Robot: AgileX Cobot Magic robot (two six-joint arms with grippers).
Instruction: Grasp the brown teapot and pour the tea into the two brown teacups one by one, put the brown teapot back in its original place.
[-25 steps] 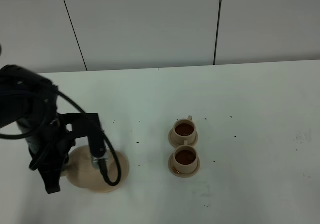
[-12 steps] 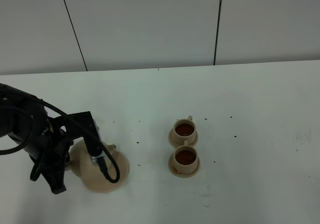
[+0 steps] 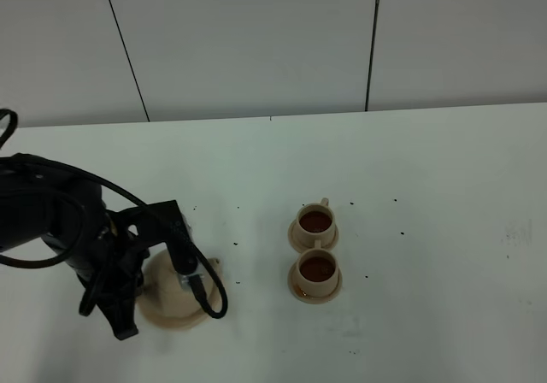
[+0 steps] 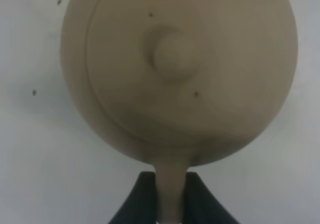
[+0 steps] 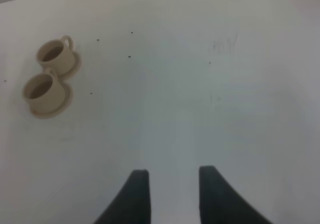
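Note:
The brown teapot (image 4: 172,59) fills the left wrist view from above, knobbed lid up. My left gripper (image 4: 171,186) is shut on its loop handle, one dark finger on each side. In the high view the black left arm (image 3: 102,246) covers part of the teapot (image 3: 208,268), which is over the flat tan saucer (image 3: 167,316). I cannot tell whether it rests on the saucer. The two brown teacups (image 3: 316,222) (image 3: 318,269) stand on small saucers to the right and hold dark tea. They also show in the right wrist view (image 5: 55,54) (image 5: 42,89). My right gripper (image 5: 170,191) is open and empty above bare table.
The white table (image 3: 427,186) carries small dark specks around the cups. A grey panelled wall (image 3: 256,41) stands behind the table's far edge. A black cable (image 3: 209,302) loops from the left arm over the saucer.
My left arm has moved right and toward the table's front with the teapot in its grip, and now covers more of the saucer. The cups have not moved.

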